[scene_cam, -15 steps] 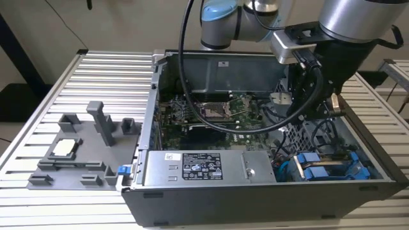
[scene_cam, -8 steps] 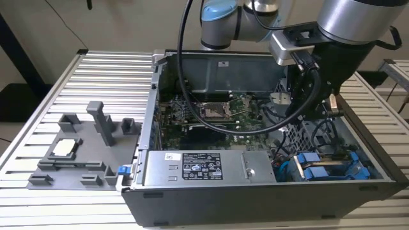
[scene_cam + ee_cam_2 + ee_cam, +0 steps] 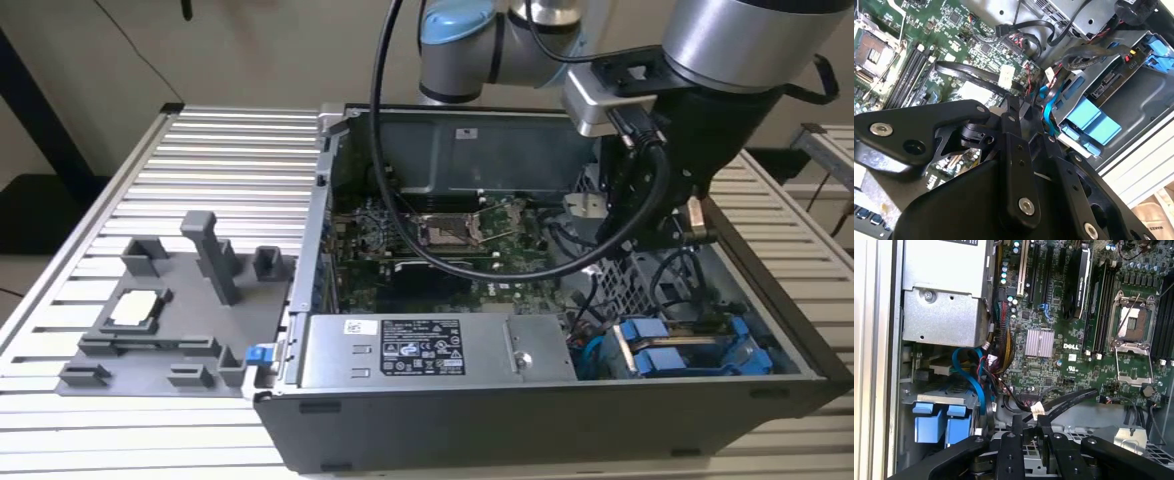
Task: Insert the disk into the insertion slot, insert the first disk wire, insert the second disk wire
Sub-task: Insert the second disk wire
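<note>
Nearest in the exterior view, a ribbed aluminium tabletop [image 3: 134, 440] under an open grey steel computer case [image 3: 534, 430]. Just inside the case's front wall, a flat grey box [image 3: 407, 350] with a black-and-white sticker. Beside it, toward the exterior view's right, the disk [image 3: 681, 352], lying flat in the insertion slot [image 3: 1134, 95], with smooth, squared bright blue plastic tabs at its end. Thin blue and coloured wires [image 3: 974, 385] looped between box and disk.

Farther in, a green motherboard [image 3: 441, 250] studded with long black memory slots, a finned silver heatsink [image 3: 1040, 343] and a square metal processor socket [image 3: 447, 232]. Over the board, near the disk but apart from it, the tool [image 3: 1030, 421]: matte black bolted bars, fingers [image 3: 1016, 440] drawn narrow and closing on a black flat cable [image 3: 1074, 399] bearing a white tag. Just beyond the fingers, a perforated grey metal cage [image 3: 1154, 452]. A thick black hose [image 3: 380, 100] draped from the silver arm [image 3: 747, 40] across the open case.

Off toward the exterior view's left, close beside the case, a grey moulded fixture [image 3: 160, 320] with upright posts and a small white-topped chip [image 3: 138, 308].
</note>
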